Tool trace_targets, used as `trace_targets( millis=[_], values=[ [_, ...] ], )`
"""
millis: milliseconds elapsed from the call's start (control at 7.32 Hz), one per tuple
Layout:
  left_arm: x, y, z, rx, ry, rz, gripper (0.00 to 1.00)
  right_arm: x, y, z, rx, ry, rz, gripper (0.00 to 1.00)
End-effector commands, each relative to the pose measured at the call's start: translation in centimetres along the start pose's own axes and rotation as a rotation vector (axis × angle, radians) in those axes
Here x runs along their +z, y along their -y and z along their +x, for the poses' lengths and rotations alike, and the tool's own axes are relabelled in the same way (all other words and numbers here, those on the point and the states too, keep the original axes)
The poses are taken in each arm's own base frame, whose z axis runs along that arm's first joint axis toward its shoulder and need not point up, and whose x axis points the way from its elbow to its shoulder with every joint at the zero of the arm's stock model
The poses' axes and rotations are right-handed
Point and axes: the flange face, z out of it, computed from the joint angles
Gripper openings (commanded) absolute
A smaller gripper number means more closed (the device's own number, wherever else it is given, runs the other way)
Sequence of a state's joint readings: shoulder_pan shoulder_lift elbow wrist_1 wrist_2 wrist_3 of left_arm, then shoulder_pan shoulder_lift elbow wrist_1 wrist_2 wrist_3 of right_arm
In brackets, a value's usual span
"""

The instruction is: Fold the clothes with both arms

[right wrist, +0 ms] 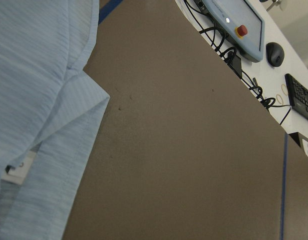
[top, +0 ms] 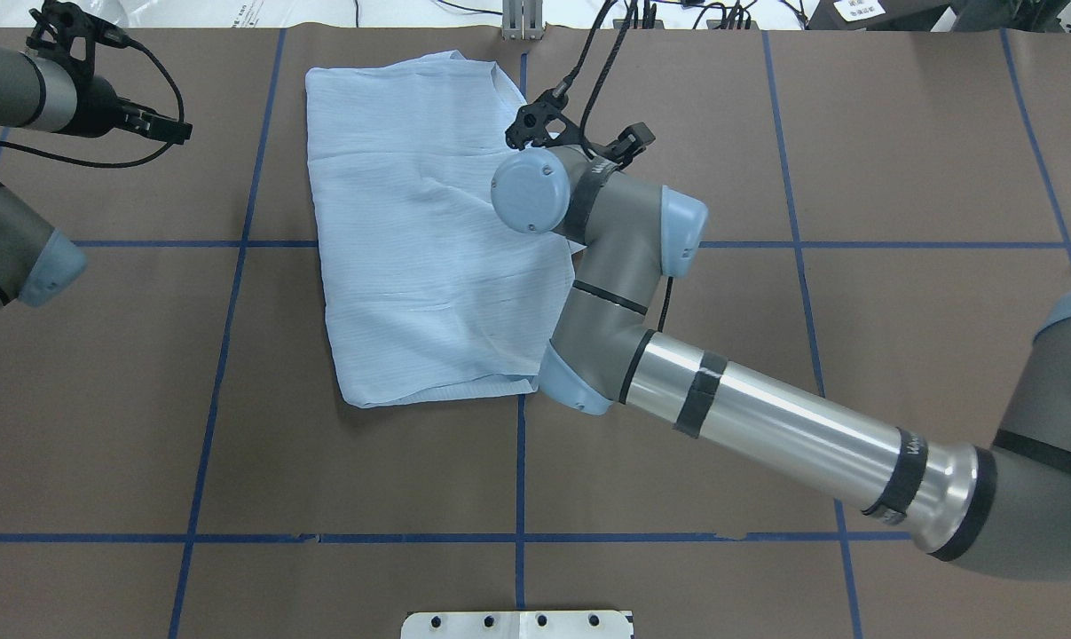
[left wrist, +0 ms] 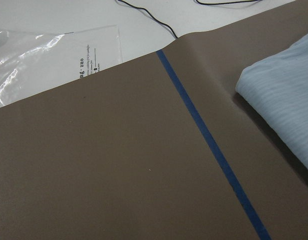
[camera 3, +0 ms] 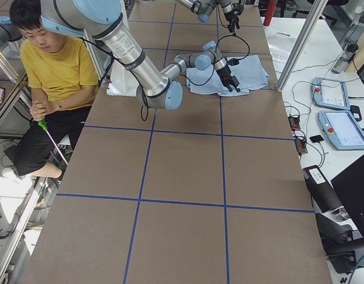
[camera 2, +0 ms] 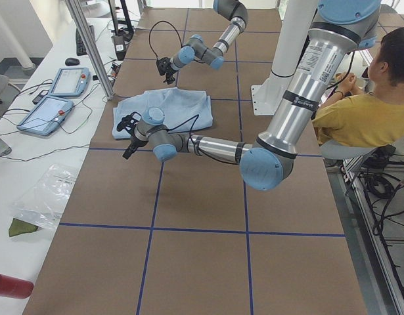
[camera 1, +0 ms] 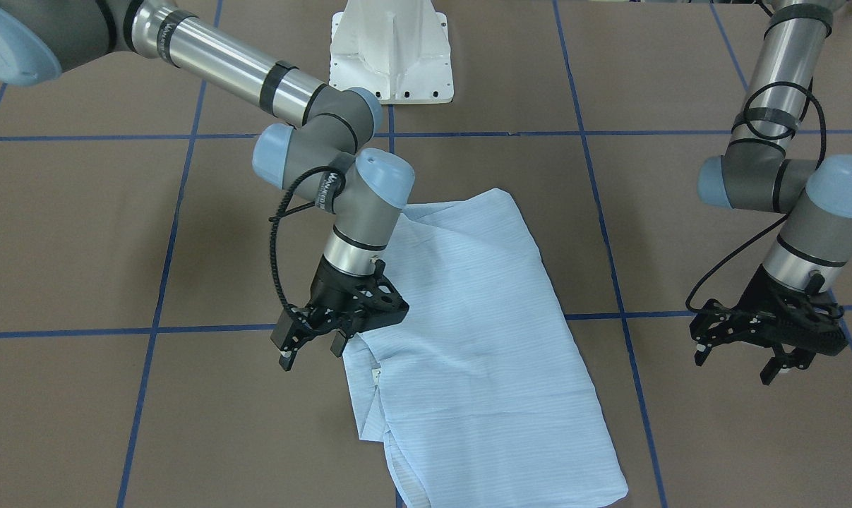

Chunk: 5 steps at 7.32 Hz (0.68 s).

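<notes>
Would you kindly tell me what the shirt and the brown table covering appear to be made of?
The shirt looks like thin woven cloth, probably cotton or a blend: matte, finely striped, softly creased. The table covering seems to be brown paper or thin card: matte, with an edge that lifts in the left wrist view.

Right arm and left arm show silver tubes, grey joints, pale blue caps, black bands; black cables loop to the right tool and left tool.
</notes>
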<state>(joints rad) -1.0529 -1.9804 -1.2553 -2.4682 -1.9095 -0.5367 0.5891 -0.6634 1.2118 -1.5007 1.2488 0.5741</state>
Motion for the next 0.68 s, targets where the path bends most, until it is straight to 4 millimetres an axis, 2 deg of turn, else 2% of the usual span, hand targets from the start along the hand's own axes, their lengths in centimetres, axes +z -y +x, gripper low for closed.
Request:
trace_targets(
  millis=[0,137,273,410,546],
  values=[
    [-1.2,0.1,1.1,-0.035,-0.047,-0.006,1.0,-3.5,-1.2,3.1,0.253,0.311,0.023,0.99],
    [-3.9,-0.9,2.2,-0.159,-0.076,0.018,1.0,-4.5,-2.9,3.5,0.372,0.409,-0.008,1.0],
    [-6.1,-3.8,5.4,-0.191,-0.126,0.007,1.0,-6.3,-4.1,4.2,0.495,0.471,-0.061,1.0],
    [-7.9,-6.9,8.3,-0.244,-0.167,-0.02,1.0,-6.3,-6.2,5.1,0.624,0.479,-0.096,1.0],
    [-8.8,-9.3,12.4,-0.301,-0.222,-0.057,1.0,-7.0,-6.7,5.4,0.71,0.488,-0.112,1.0]
  ],
)
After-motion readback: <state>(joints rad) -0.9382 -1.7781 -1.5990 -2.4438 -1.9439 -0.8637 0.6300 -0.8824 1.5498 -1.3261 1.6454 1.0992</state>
